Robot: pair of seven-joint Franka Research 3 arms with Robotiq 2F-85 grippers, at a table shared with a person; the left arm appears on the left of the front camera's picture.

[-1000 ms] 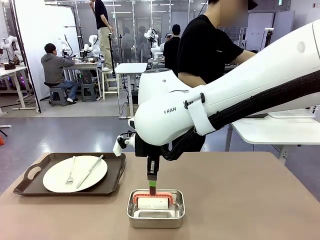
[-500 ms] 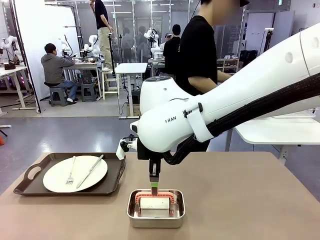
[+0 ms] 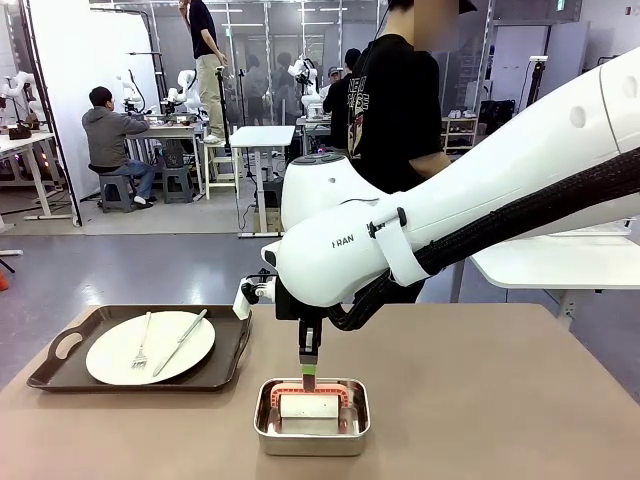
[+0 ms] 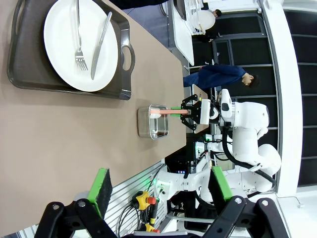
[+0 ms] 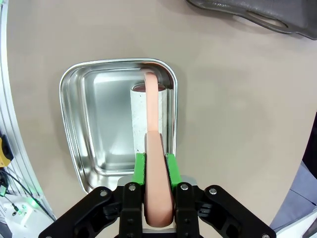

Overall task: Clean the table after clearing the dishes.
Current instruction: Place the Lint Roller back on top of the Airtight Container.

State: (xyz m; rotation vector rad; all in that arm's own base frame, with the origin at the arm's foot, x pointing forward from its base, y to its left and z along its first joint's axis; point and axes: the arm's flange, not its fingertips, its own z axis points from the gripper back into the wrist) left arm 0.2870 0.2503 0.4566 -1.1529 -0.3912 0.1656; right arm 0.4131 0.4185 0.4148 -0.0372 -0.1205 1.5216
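On the tan table (image 3: 480, 400) a dark brown tray (image 3: 60, 375) at the left carries the dishes: a white plate (image 3: 150, 347) with a fork and a knife. My right gripper (image 3: 308, 372) hangs over a steel pan (image 3: 312, 440), shut on the salmon-pink handle (image 5: 153, 148) of a roller whose white roll (image 5: 141, 119) stands inside the pan (image 5: 84, 124). The left gripper (image 4: 159, 184) is open and holds nothing, high above the table's near side. From there the plate (image 4: 59, 44) and the pan (image 4: 148, 130) show far off.
A person in black stands behind the table's far edge. A white-topped side table (image 3: 560, 260) stands at the right. The tray's right end (image 5: 247, 15) lies just left of the pan. Bare tabletop stretches to the right of the pan.
My right gripper has lowered slightly with the roller. The person behind has shifted left. The left gripper has stayed open.
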